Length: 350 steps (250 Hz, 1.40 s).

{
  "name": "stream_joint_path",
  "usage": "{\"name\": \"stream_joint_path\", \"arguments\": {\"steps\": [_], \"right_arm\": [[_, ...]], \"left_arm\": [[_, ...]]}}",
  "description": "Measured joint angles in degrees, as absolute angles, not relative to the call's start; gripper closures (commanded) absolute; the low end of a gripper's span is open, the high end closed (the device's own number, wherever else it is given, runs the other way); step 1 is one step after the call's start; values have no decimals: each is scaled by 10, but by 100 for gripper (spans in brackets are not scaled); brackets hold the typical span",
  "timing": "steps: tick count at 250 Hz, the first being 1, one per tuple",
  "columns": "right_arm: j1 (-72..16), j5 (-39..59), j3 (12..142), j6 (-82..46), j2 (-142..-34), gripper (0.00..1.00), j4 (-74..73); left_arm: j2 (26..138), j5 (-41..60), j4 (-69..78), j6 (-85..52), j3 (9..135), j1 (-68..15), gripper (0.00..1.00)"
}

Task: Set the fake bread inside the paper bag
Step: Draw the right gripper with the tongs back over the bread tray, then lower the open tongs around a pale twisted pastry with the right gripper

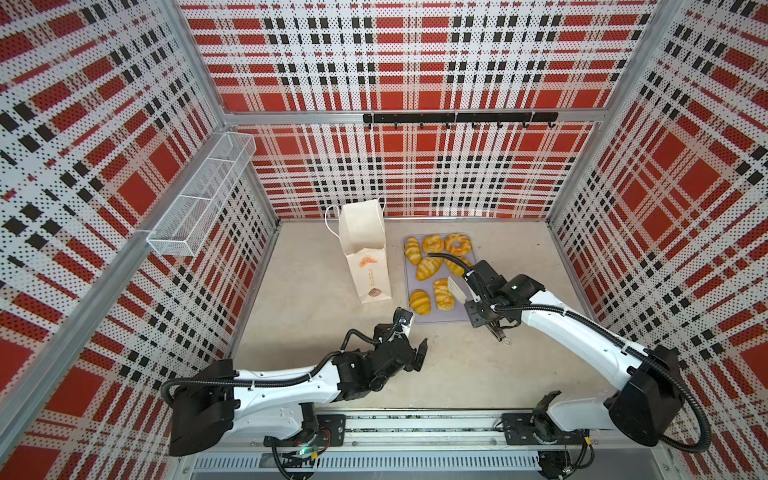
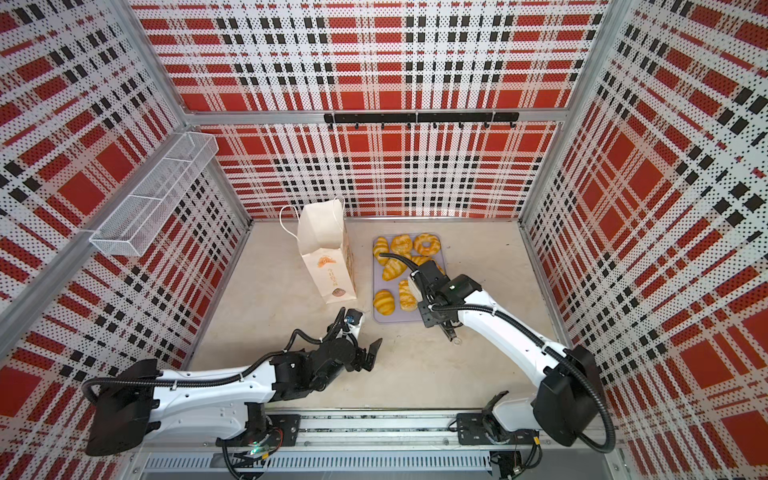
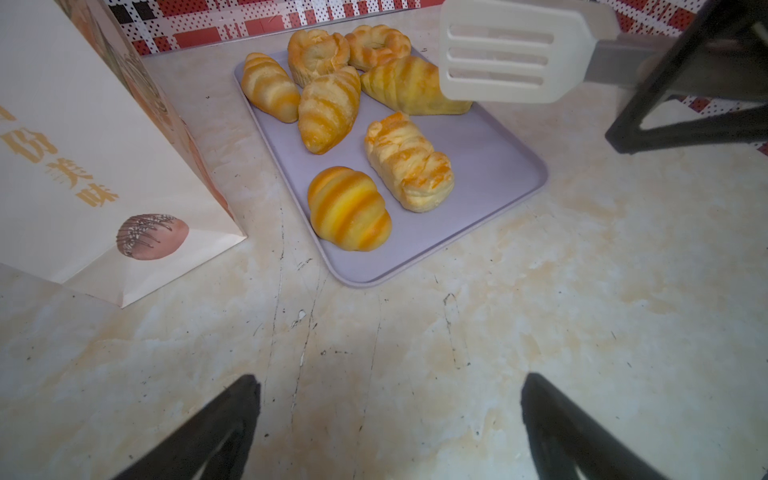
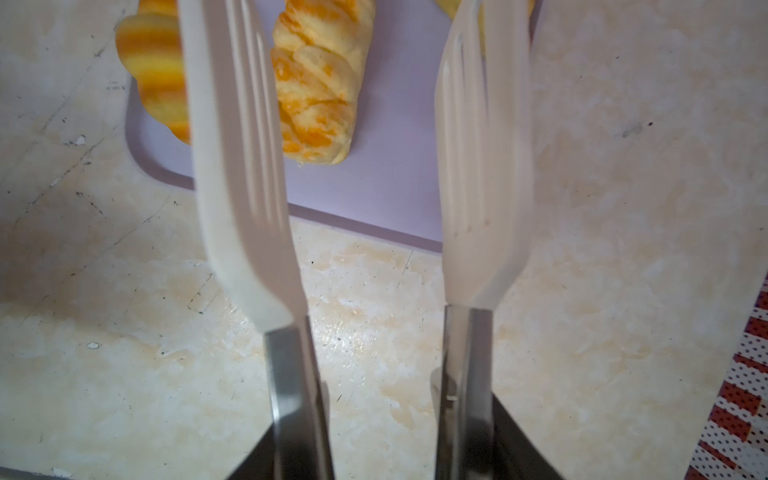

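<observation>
With the left gripper gaping empty and the right gripper clamped on spread tongs, we are judging the mid-frame braided roll light, glossy, likely slippery, best pinched across its middle.

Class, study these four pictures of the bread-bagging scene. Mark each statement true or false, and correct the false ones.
1. The paper bag stands upright beside the lilac tray. True.
2. The left gripper holds a croissant. False: it is open and empty, above the table.
3. The right gripper holds tongs with white slotted tips. True.
4. The tongs are clamped on the braided roll. False: their tips stand apart with nothing between them, and the roll lies on the tray.
5. The ring doughnut lies on the tray. True.
</observation>
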<state>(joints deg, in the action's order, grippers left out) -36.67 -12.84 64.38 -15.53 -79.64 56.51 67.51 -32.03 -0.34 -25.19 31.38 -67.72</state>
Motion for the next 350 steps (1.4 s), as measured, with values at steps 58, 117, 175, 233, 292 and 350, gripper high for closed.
{"name": "stream_joint_path", "arguments": {"steps": [58, 117, 175, 233, 292, 350], "right_arm": [[-385, -117, 637, -171, -856, 42, 550], [-400, -114, 641, -177, -906, 42, 547], [-410, -112, 664, -185, -931, 40, 549], [-420, -109, 670, -196, -931, 38, 558], [-416, -121, 675, -196, -946, 47, 575], [-399, -140, 676, -185, -951, 51, 587]], "left_arm": [[674, -268, 8, -264, 313, -615, 1], [664, -252, 15, -258, 308, -610, 0], [664, -244, 17, -254, 302, -611, 0], [665, -244, 18, -253, 301, -611, 1], [665, -244, 18, -252, 301, -612, 0], [665, -244, 18, -252, 301, -620, 1]]}}
